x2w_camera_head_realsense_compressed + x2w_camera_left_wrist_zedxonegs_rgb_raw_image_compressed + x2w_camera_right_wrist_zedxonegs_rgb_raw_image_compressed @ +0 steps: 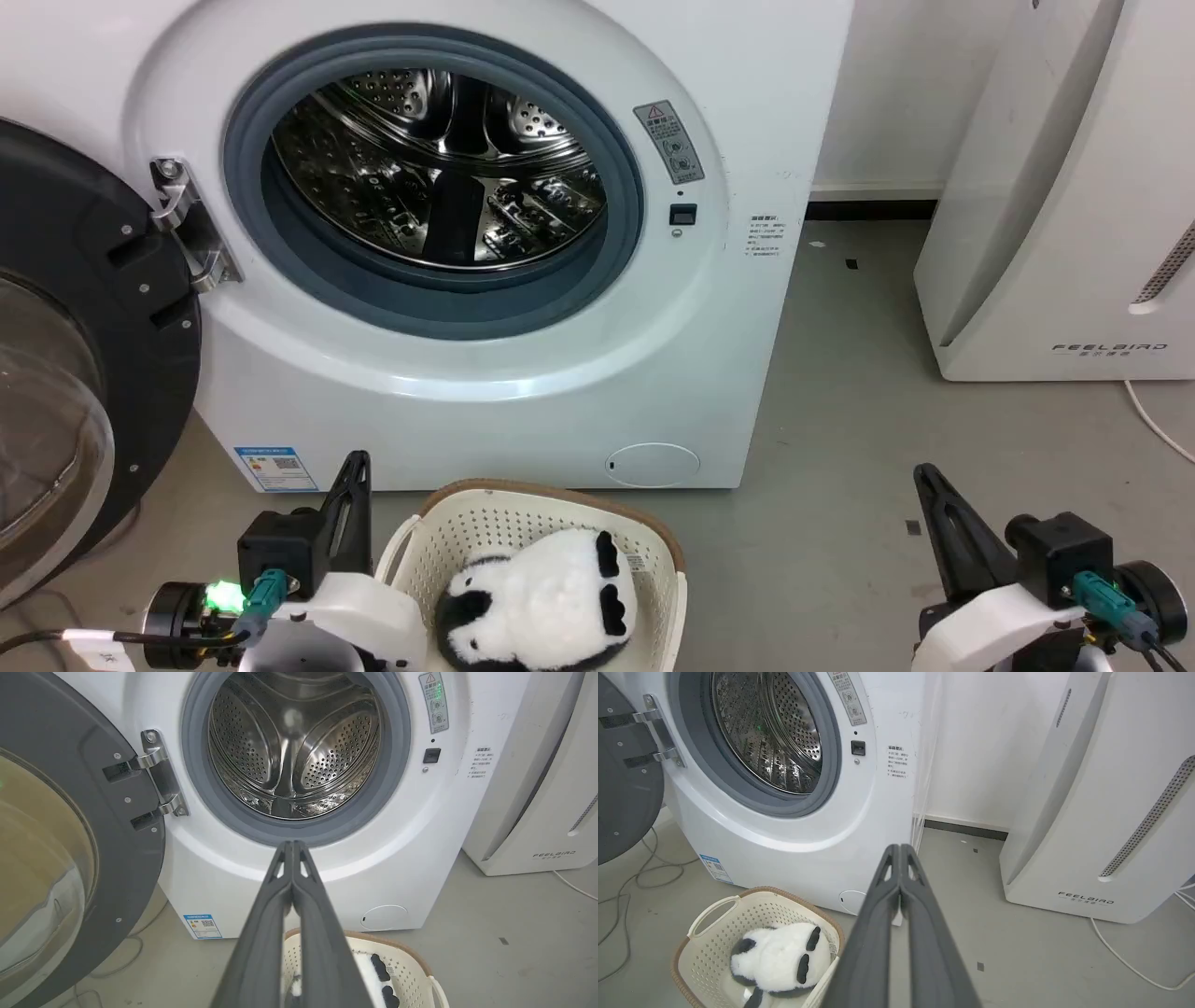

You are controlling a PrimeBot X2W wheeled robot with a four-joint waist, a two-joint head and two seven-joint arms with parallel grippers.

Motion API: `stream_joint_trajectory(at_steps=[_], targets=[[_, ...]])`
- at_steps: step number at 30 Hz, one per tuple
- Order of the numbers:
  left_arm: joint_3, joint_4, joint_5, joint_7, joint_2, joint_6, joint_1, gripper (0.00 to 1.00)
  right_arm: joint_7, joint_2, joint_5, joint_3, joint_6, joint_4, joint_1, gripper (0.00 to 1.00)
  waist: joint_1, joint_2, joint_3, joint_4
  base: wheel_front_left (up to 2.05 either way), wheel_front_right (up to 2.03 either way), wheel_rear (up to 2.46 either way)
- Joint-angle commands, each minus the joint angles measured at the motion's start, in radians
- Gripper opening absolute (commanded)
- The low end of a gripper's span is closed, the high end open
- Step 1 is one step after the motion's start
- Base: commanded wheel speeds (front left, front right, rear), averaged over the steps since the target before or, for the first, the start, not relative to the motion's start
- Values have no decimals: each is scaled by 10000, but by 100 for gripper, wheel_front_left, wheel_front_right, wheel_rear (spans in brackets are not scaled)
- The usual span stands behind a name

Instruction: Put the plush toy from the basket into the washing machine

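White plush toy (541, 597): lying in basket (551, 492), on floor just before washing machine (523, 373).
Door (93, 308): swung open; drum (439, 168) empty.
Left pincer (292, 845): clenched on nothing, just beside basket.
Right pincer (900, 847): clenched on nothing, well apart from basket.
Progress: nothing done yet; grasp, lift and drop into drum all left.
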Motion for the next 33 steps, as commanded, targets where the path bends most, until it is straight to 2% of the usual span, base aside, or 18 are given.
stream_joint_trajectory(at_steps=[1, 25, 26, 33], targets=[[12, -43, 28, 3, 1, -43, 95, 0, 14, 1, -80, -7, -7, -43, -141, 0, 0, 0, 0, 0, 0, 0, 0], [12, -43, 28, 3, 1, -43, 95, 0, 14, 1, -80, -7, -7, -43, -141, 0, 0, 0, 0, 0, 0, 0, 0], [-2, 0, 0, 0, 0, 0, 0, 100, 0, 0, 0, 0, 0, 0, 0, 100, 0, 0, 0, 0, 0, 0, 0], [-52, 31, -28, -85, 0, 87, -19, 100, -86, 0, 141, -42, 2, -38, 7, 100, 0, 0, 14, -1, 0, 0, 0]])
